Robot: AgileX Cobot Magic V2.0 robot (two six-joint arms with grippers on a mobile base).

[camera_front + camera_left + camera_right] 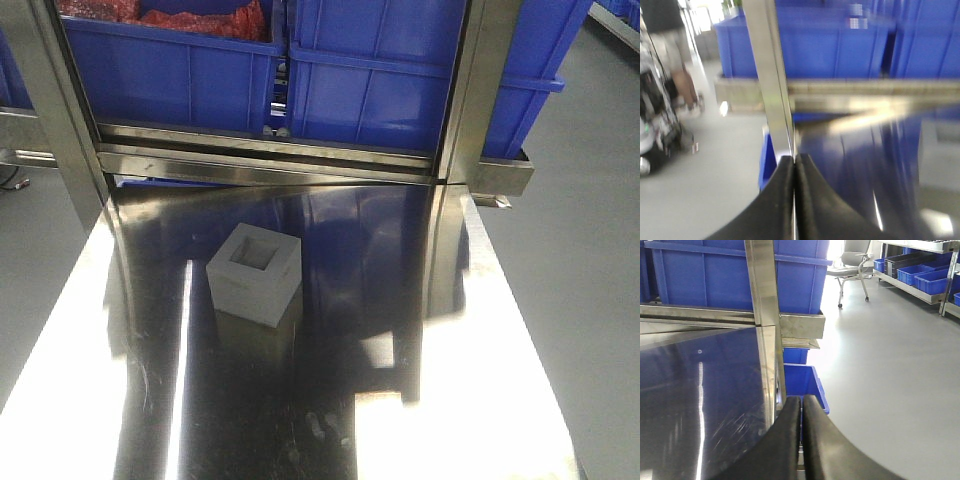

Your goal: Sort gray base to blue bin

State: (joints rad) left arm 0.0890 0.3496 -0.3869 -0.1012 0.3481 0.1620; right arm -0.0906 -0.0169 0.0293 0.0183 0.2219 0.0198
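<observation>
Front view: bare desk (300,420) nearest; gray base (254,272) mid-desk, recess up; blue bin (400,90) behind on rack (270,150).
Left wrist: left tool (795,161) clenched, empty.
Right wrist: right tool (801,402) clenched, empty.
Advice: unclench first, straddle opposite walls, descend square.

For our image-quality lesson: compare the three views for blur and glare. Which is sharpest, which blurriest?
Exterior front view: fairly sharp, but glare whitens the edges of the steel table and the gray base reflects below itself. Left wrist view: blurriest, smeared throughout, even around the shut left claw. Right wrist view: sharpest, with one bright streak on the table.
</observation>
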